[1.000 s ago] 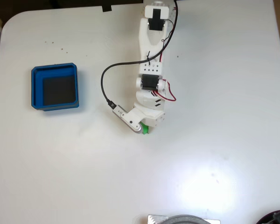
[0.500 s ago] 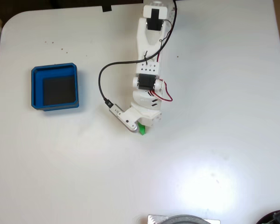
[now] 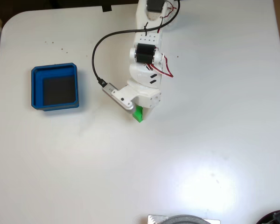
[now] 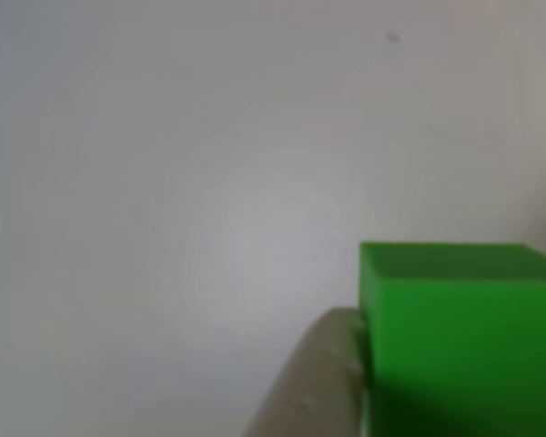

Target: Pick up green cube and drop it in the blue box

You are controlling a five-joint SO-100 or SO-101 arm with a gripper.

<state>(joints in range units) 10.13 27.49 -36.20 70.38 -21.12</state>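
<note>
Gripper: white two-finger gripper [image 3: 140, 113] clamped on small bright green cube [image 3: 138, 114].
Box: square thick-walled blue box [image 3: 36, 88], at 9 o'clock from cube, well apart.
Surface: white table [image 3: 200, 140].

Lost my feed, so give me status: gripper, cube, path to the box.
Gripper shut on green cube. Blue box off to the left in the fixed view, nothing in it. Bare white table between them.
</note>
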